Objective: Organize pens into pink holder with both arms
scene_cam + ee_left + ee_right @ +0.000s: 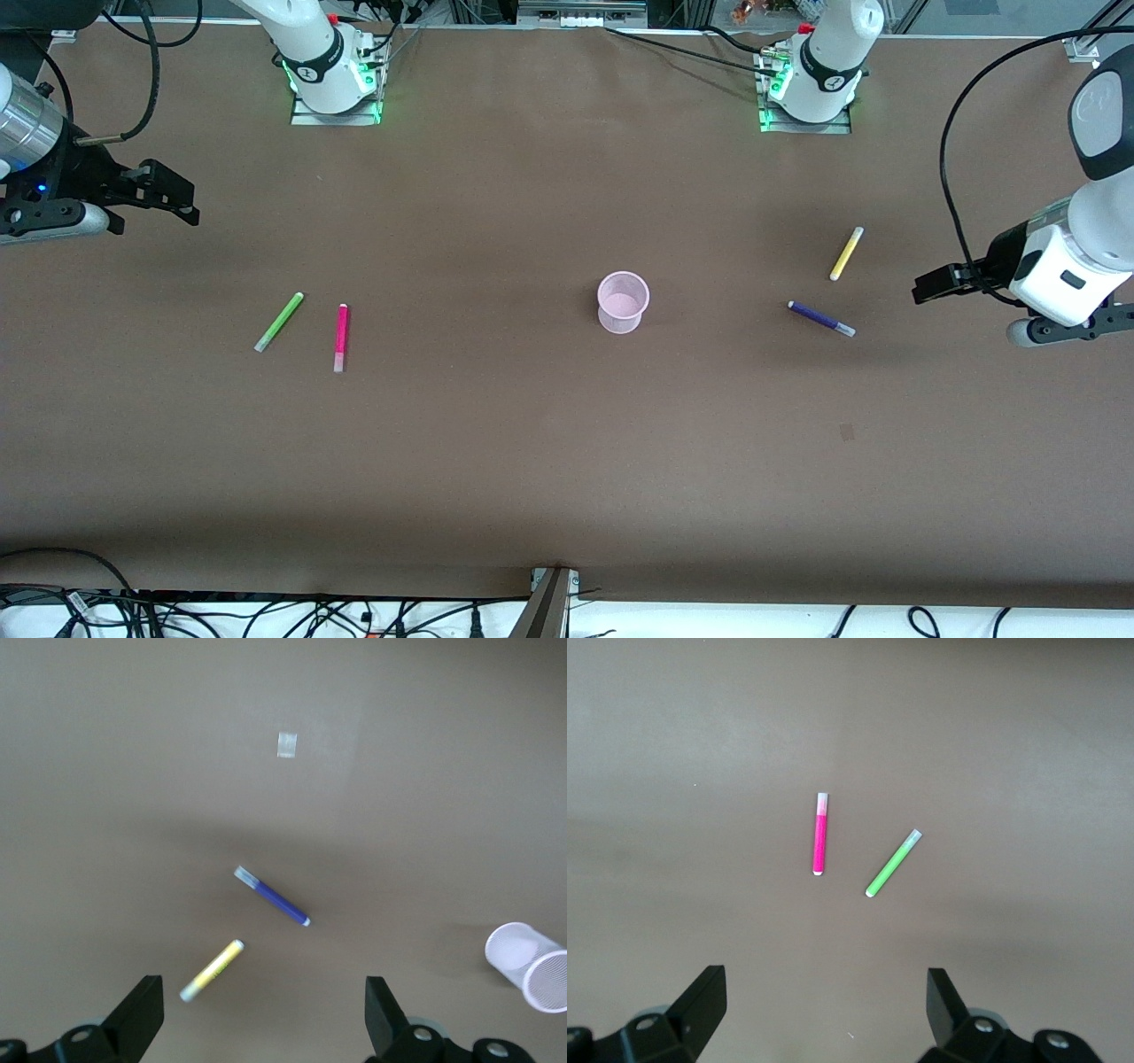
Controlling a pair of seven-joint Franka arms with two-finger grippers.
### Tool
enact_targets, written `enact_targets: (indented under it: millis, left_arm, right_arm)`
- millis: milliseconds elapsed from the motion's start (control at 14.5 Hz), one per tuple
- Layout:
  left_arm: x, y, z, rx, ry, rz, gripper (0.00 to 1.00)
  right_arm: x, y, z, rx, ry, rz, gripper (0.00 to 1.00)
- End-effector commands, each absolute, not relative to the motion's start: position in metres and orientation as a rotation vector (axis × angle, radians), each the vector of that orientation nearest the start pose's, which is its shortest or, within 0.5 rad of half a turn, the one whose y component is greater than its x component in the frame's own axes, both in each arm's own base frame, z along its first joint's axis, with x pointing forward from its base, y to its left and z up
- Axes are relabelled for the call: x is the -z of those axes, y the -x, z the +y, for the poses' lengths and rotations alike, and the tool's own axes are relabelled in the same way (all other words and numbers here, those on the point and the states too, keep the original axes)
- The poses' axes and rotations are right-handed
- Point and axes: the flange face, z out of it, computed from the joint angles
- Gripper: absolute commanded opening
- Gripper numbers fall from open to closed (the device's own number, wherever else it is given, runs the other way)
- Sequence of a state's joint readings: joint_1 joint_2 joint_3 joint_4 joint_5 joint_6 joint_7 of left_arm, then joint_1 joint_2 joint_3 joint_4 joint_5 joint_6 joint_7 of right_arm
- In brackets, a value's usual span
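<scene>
The pink holder [623, 302] stands upright mid-table; it also shows in the left wrist view [528, 967]. The lime green pen [279, 321] and magenta pen [341, 337] lie toward the right arm's end, seen in the right wrist view too: green [892, 863], magenta [819, 835]. The yellow pen [846, 253] and purple pen [821, 318] lie toward the left arm's end, seen in the left wrist view: yellow [212, 970], purple [272, 896]. My left gripper [930, 288] [264, 1014] is open and empty above the table near those two pens. My right gripper [168, 195] [824, 1010] is open and empty above its end.
The brown table top [532, 443] is bare apart from the pens and holder. A small pale mark [847, 431] lies on it nearer the front camera than the purple pen, also in the left wrist view [286, 744]. Cables run along the front edge [266, 611].
</scene>
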State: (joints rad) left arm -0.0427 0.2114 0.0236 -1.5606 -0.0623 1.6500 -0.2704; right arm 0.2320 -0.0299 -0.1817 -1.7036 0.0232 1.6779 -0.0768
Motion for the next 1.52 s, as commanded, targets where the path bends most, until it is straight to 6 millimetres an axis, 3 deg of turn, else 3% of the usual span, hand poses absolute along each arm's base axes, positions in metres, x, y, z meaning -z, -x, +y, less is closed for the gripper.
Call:
enact_targets:
  millis: [0,138,483,759,966,1172,1448]
  left_arm:
    - [-0.485,-0.61,-0.028,-0.295,3.113,-0.611,1.0]
    - [-0.463,-0.612,-0.026,-0.321,3.076,-0.712,1.0]
    - [-0.376,-0.602,-0.025,-0.312,2.948,-1.06,1.0]
    - [-0.303,-0.59,-0.048,-0.239,2.837,-1.338,1.0]
    - [-0.263,-0.589,-0.065,-0.257,2.796,-1.389,1.0]
    - [-0.243,-0.587,-0.069,-0.263,2.737,-1.453,1.0]
    - [-0.229,-0.565,-0.067,-0.273,2.706,-1.484,1.0]
  right_arm:
    - [-0.592,-0.547,0.031,0.023,3.095,-0.18,1.0]
    - [-0.592,-0.547,0.029,0.023,3.093,-0.173,1.0]
    - [-0.589,-0.557,0.028,0.029,3.097,-0.184,1.0]
    - [-0.59,-0.558,0.028,0.039,3.097,-0.182,1.0]
    - [-0.59,-0.558,0.029,0.046,3.097,-0.189,1.0]
    - [-0.587,-0.562,0.03,0.058,3.096,-0.188,1.0]
    - [-0.582,-0.564,0.031,0.041,3.097,-0.187,1.0]
